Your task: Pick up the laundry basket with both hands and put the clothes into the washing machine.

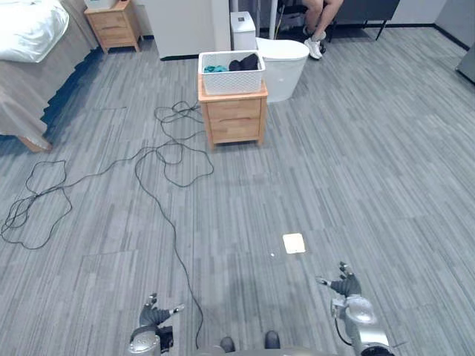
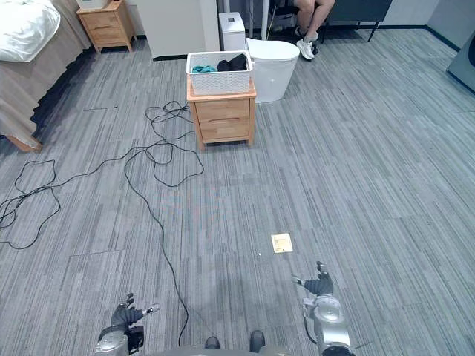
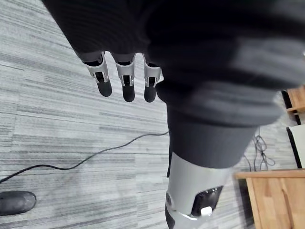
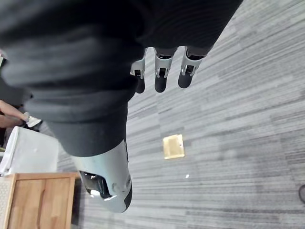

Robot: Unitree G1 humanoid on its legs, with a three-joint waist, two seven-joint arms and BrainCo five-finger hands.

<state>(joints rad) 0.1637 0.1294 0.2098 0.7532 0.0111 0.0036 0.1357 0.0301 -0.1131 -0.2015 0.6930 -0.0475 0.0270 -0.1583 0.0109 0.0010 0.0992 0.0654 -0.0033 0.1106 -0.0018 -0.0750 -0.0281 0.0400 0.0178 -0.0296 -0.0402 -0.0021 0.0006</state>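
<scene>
Inspection from the remote station: the laundry basket (image 1: pixel 231 80), a white lattice-walled tub, stands on top of the small wooden desk (image 1: pixel 234 119), and the clothes (image 1: pixel 243 64), dark pieces with one teal, lie heaped inside it below the rim. Just behind the desk sits a white tub-shaped unit (image 1: pixel 286 67); I take it for a toilet with its lid closed, not the washing machine. A seated person's legs (image 1: pixel 315 30) show farther behind the desk. My left hand (image 1: pixel 154 317) and right hand (image 1: pixel 344 285) hang well apart from the desk on its near side. Each wrist view shows the fingers (image 3: pixel 124 81) straight and relaxed, with nothing held in either hand. In my judgement the basket is light and rigid enough to lift by its two opposite side walls under the rim. The load is soft and loose, so the basket must be kept level or the clothes may slide out.
</scene>
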